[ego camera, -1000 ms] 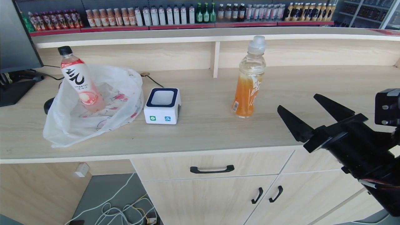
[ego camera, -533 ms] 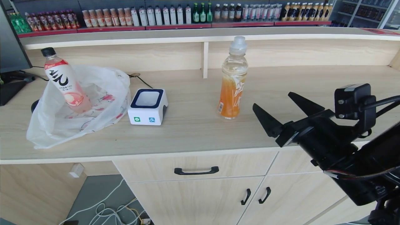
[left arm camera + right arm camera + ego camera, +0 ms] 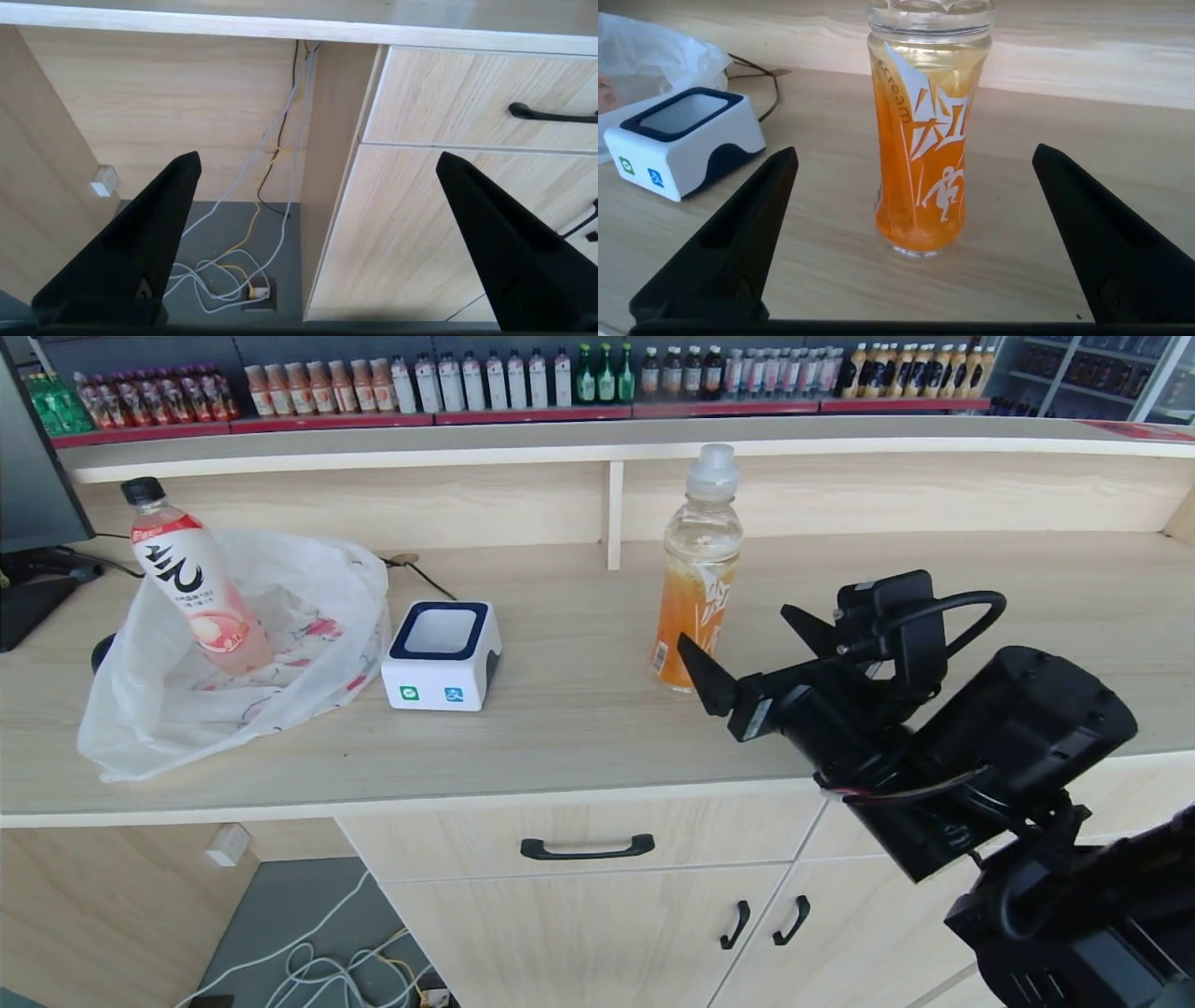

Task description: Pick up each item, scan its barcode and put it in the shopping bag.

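An orange drink bottle (image 3: 698, 581) with a clear cap stands upright on the wooden counter (image 3: 579, 728). My right gripper (image 3: 733, 625) is open just to its right and front, with the fingertips level with its lower half. In the right wrist view the orange bottle (image 3: 920, 168) stands centred just ahead of the right gripper (image 3: 915, 154). A white scanner (image 3: 441, 655) sits left of the bottle. Further left, a pink bottle (image 3: 191, 581) leans inside the white shopping bag (image 3: 168, 719). My left gripper (image 3: 318, 159) hangs open below the counter edge, facing the cabinet front.
A raised ledge (image 3: 597, 439) runs along the counter's back, with a thin divider (image 3: 613, 513) behind the orange bottle. A dark monitor (image 3: 33, 457) stands at far left. Shelves of drinks (image 3: 523, 378) line the back wall. Drawers with black handles (image 3: 586, 847) and floor cables (image 3: 234, 271) lie below.
The head camera shifted a little a second ago. My right gripper has moved left and forward, closing in on the orange bottle, still open. Bottles, bag and scanner have stayed put.
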Controlling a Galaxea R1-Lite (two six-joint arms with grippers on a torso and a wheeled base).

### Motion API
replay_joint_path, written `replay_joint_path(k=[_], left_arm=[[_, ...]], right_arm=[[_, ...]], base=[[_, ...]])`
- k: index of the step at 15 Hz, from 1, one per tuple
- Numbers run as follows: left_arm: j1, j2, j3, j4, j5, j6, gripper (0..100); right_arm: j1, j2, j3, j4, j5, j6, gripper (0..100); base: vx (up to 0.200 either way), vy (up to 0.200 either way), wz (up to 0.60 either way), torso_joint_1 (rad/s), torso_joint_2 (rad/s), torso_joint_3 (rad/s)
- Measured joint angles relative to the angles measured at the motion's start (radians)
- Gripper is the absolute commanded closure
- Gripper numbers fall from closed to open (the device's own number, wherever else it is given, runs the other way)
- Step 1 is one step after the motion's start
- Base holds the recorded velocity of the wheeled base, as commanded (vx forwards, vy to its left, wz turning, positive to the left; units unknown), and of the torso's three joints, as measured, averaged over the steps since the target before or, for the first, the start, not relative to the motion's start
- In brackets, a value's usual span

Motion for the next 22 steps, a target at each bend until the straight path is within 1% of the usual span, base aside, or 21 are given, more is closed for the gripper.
replay_joint_path(k=[3, 10, 15, 22], left_arm=[[0.000, 0.000, 0.000, 0.000, 0.000, 0.000, 0], [0.000, 0.000, 0.000, 0.000, 0.000, 0.000, 0], [0.000, 0.000, 0.000, 0.000, 0.000, 0.000, 0], [0.000, 0.000, 0.000, 0.000, 0.000, 0.000, 0]], right_arm=[[-0.004, 0.018, -0.098, 0.112, -0.001, 0.000, 0], [-0.013, 0.086, -0.251, 0.185, 0.000, 0.000, 0], [-0.029, 0.150, -0.338, 0.196, 0.000, 0.001, 0], [-0.057, 0.205, -0.394, 0.198, 0.009, 0.001, 0]], base=[[0.000, 0.000, 0.00, 0.000, 0.00, 0.000], [0.000, 0.000, 0.00, 0.000, 0.00, 0.000], [0.000, 0.000, 0.00, 0.000, 0.00, 0.000], [0.000, 0.000, 0.00, 0.000, 0.00, 0.000]])
